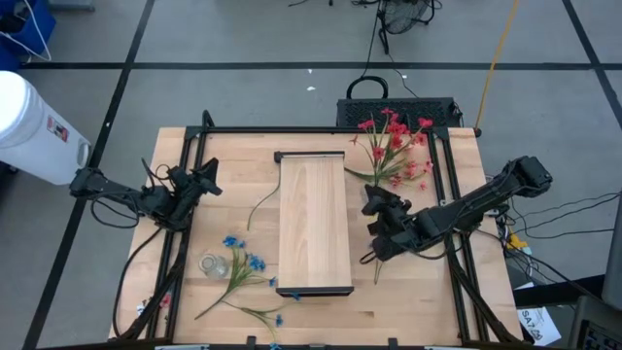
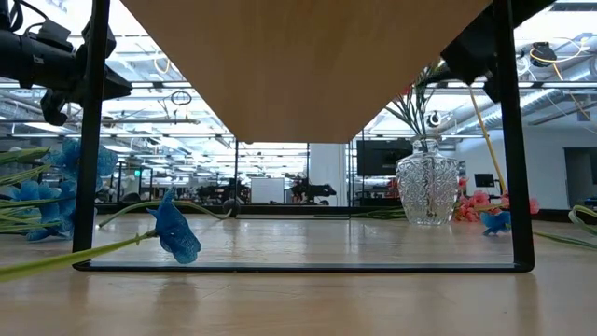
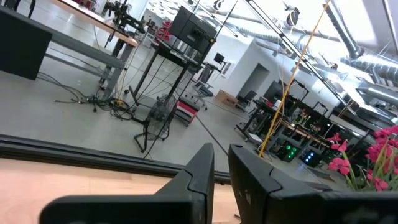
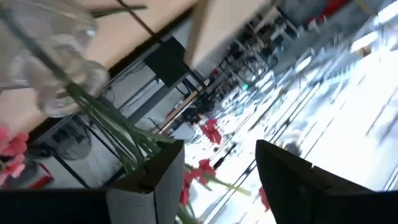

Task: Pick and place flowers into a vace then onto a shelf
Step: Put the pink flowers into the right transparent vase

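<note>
Nearest, front edge: blue flowers (image 1: pixel 243 267) lie flat on the wooden table (image 1: pixel 442 292), at the left-front corner of the shelf, with a small clear glass object (image 1: pixel 214 264) just beside them.
Shelf: the shelf (image 1: pixel 313 224) runs front to back down the middle of the table; the low view shows it raised on thin black legs, with a blue blossom lying under it.
Loose stem: one bare green stem (image 1: pixel 264 199) lies just beside the shelf's left edge.
Left gripper: the left gripper (image 1: pixel 206 185) hovers left of the shelf, well apart from the flowers; its fingers (image 3: pixel 199 174) are drawn almost together with only a slit between them, and they hold nothing.
Right gripper: the right gripper (image 1: pixel 374 199) sits just right of the shelf at the foot of the red spray; its fingers (image 4: pixel 152 177) stand apart with nothing clamped, and green stems run past one finger.
Vase: the glass vase (image 2: pixel 427 187) stands upright on the table with green stems in it, near the right gripper.
Red flowers: the red-pink flowers (image 1: pixel 394 146) fan out toward the far right corner.
Beyond: a black case (image 1: pixel 398 109) stands behind the table's far edge.
</note>
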`<state>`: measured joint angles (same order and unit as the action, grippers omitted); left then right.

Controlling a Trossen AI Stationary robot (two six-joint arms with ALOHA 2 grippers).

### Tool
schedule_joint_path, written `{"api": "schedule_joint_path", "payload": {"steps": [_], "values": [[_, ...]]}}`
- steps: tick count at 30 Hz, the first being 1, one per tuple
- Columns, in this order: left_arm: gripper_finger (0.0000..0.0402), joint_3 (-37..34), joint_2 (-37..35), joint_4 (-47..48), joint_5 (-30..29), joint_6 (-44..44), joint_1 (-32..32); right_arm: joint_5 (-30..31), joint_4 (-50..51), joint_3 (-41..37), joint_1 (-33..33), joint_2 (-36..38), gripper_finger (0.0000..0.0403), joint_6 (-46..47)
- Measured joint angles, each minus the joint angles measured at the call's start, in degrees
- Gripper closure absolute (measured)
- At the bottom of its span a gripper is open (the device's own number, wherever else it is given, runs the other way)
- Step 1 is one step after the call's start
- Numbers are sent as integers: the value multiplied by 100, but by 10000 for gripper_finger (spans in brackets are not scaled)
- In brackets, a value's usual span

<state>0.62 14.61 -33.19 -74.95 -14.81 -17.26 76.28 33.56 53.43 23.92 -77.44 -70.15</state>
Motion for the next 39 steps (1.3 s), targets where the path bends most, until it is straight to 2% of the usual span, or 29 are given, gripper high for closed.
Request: {"api": "schedule_joint_path", "payload": {"steps": [6,10,14,20,26,32,39], "values": [[350,0,0,0,-1,0,0,21,32,0,20,571,219,26],[350,0,0,1,-1,0,0,21,333,0,20,972,219,556],[350,-1,0,0,-1,1,0,210,1056,0,20,1371,220,1514],[350,0,0,2,-1,0,2,453,2324,0,-137,1822,227,3688],[350,0,0,0,-1,0,1,-916,2445,2,-748,2025,254,5232],[350,0,0,0,-1,0,0,-1232,2454,3,-1262,2177,274,5972],[350,0,0,0,-1,0,1,-3032,2518,2,-1930,2677,292,6385]]}}
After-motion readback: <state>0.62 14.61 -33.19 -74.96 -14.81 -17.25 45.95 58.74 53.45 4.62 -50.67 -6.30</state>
